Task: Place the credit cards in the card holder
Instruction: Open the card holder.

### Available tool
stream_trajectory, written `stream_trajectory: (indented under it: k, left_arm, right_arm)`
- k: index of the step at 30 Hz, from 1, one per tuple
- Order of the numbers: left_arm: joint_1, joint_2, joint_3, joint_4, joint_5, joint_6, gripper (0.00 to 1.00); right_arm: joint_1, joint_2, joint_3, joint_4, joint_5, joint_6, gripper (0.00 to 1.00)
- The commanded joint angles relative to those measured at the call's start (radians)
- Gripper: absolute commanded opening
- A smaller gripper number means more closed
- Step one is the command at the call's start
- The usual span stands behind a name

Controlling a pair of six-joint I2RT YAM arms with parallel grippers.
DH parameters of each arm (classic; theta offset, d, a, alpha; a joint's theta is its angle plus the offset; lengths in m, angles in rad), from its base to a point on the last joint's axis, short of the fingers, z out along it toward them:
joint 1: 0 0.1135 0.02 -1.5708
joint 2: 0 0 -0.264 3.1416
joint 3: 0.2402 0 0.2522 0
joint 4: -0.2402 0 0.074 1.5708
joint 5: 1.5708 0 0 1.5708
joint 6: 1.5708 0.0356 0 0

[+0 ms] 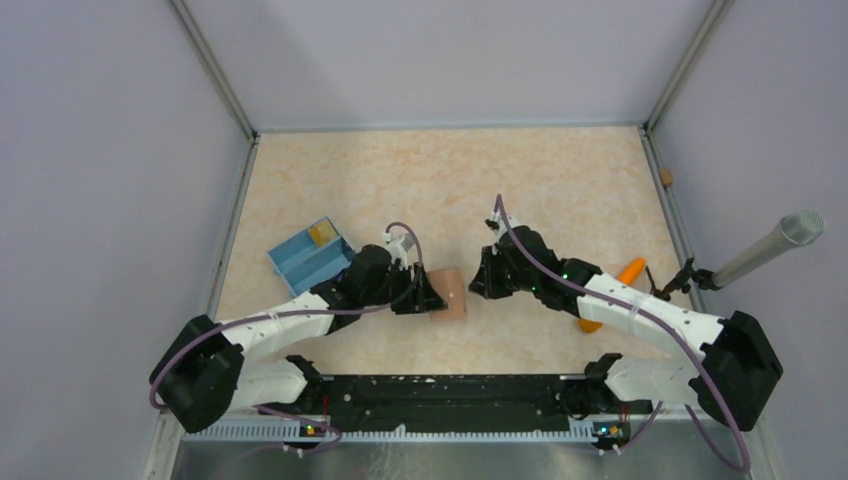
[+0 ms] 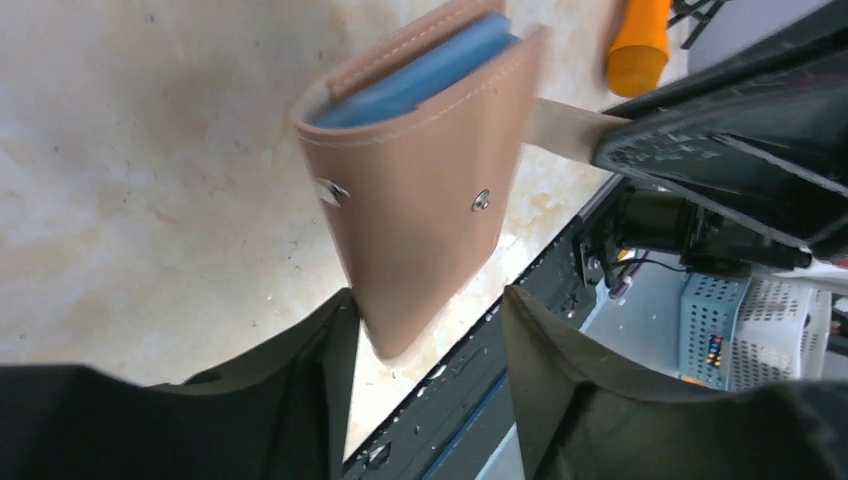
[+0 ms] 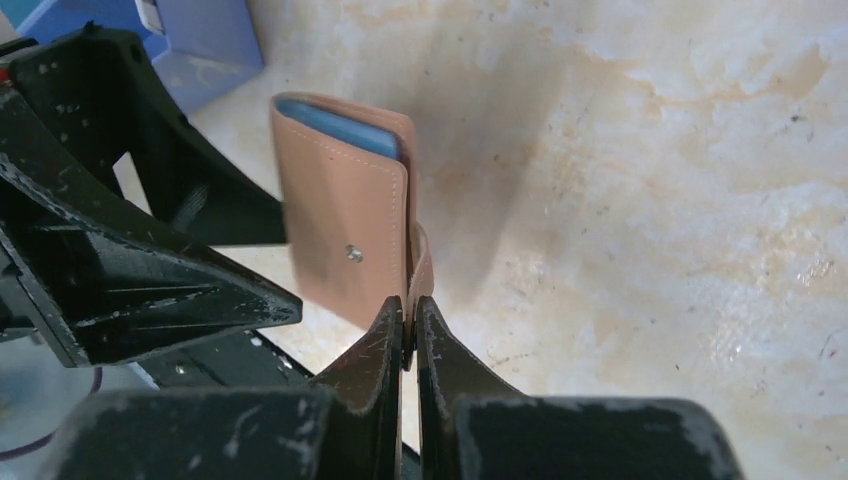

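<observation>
The brown card holder [image 1: 450, 295] is held up off the table between both grippers, near the table's front. A light blue credit card [image 2: 420, 75] sits inside it, its edge showing at the holder's open end [image 3: 340, 125]. My right gripper [image 3: 411, 305] is shut on the holder's thin flap [image 2: 560, 125]. My left gripper [image 2: 428, 295] is open. The holder's lower corner [image 2: 400, 330] lies between its fingers, against the left one and apart from the right one.
A blue divided box [image 1: 310, 255] with a small yellow item [image 1: 322, 233] lies behind the left arm. An orange carrot-shaped object [image 1: 610, 290] lies by the right arm. A grey microphone [image 1: 770, 250] juts in at the right wall.
</observation>
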Motion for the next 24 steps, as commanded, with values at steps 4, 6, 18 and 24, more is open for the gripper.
stream_trajectory:
  k: [4,6,18,24]
  left_arm:
    - [-0.065,0.111,0.022,0.084,-0.085,0.044,0.78]
    - [-0.084,0.135,0.013,0.148,-0.080,0.025,0.81]
    - [-0.133,0.202,0.048,0.211,-0.124,0.012,0.88]
    - [-0.158,0.214,0.090,0.111,-0.204,0.072,0.85]
  right_arm:
    - [0.011,-0.069,-0.079,-0.083,-0.046,0.042,0.00]
    - [0.011,-0.073,-0.098,-0.077,-0.059,0.053,0.00]
    - [0.013,-0.134,-0.104,-0.065,-0.094,0.077,0.00]
    - [0.013,-0.147,-0.099,-0.061,-0.093,0.080,0.00]
